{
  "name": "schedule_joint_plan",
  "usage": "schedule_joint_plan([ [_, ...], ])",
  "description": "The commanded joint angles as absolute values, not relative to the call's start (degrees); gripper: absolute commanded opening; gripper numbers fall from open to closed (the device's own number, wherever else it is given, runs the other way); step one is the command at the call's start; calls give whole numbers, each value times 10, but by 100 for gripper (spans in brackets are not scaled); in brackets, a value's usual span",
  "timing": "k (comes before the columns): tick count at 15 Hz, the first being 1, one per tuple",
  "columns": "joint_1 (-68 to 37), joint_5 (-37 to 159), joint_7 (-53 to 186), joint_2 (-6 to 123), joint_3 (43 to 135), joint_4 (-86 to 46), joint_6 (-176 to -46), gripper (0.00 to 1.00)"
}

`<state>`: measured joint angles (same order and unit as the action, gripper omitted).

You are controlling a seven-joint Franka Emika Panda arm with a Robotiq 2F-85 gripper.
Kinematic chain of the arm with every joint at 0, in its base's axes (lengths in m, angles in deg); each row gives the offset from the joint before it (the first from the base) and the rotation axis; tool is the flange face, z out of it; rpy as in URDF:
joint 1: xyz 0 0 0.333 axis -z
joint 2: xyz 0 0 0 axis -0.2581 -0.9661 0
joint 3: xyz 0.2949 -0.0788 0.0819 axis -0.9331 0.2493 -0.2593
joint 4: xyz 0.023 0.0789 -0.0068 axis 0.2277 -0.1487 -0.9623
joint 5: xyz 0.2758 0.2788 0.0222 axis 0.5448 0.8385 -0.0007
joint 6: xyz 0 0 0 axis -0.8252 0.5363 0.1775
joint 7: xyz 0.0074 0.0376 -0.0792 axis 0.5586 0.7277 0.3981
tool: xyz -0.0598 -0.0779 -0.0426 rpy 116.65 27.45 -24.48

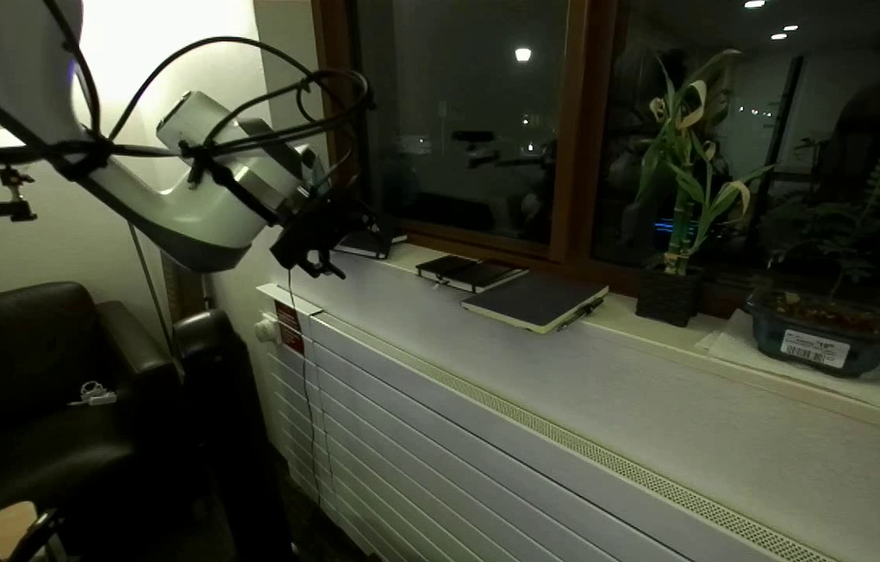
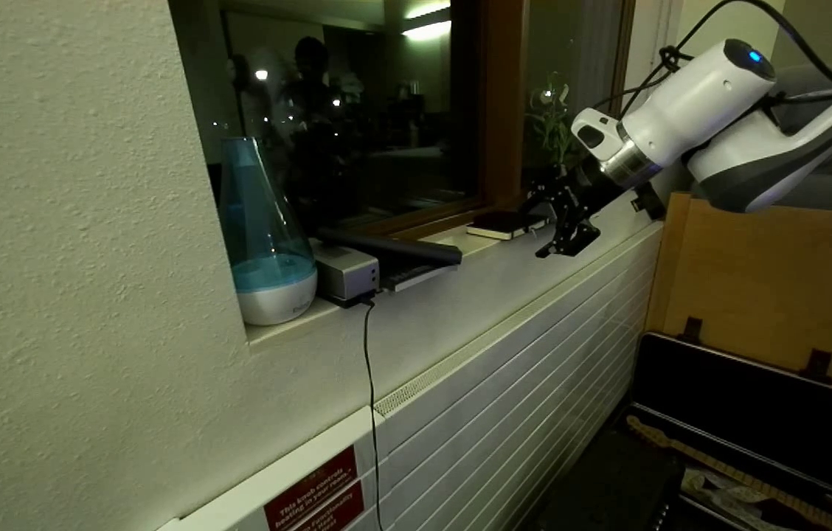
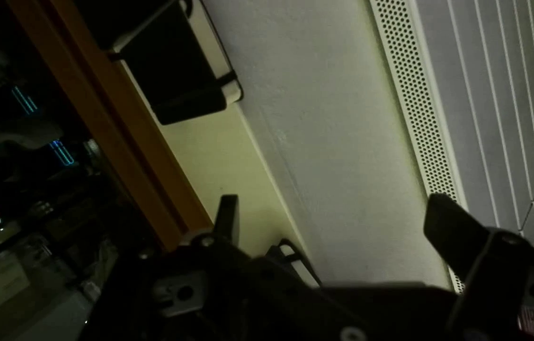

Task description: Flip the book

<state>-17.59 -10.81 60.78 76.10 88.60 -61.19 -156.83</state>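
Observation:
The small dark book (image 1: 471, 273) lies flat on the window sill beside a wider dark notebook (image 1: 537, 300) with a pen at its edge. The small book also shows in an exterior view (image 2: 504, 223), partly behind the gripper. In the wrist view the small black book (image 3: 177, 71) has a strap and pale page edges and lies at upper left. My gripper (image 3: 333, 203) is open, with bare sill between its fingers. It is above the sill, apart from the book; it also shows in both exterior views (image 1: 354, 254) (image 2: 538, 230).
Another strapped dark book (image 1: 366, 243) lies near the sill's far end. A silver box (image 2: 348, 273) and a blue humidifier (image 2: 272, 273) stand there. Two potted plants (image 1: 670, 293) (image 1: 822, 336) stand on the sill. The window (image 1: 455, 117) rises behind; the radiator (image 1: 487, 421) is in front.

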Motion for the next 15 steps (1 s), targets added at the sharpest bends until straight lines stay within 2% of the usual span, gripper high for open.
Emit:
schedule_joint_plan([
  [1, -177, -179, 529, 774, 882, -625, -1573, 100],
  [15, -248, -553, 121, 740, 829, -504, -1563, 100],
])
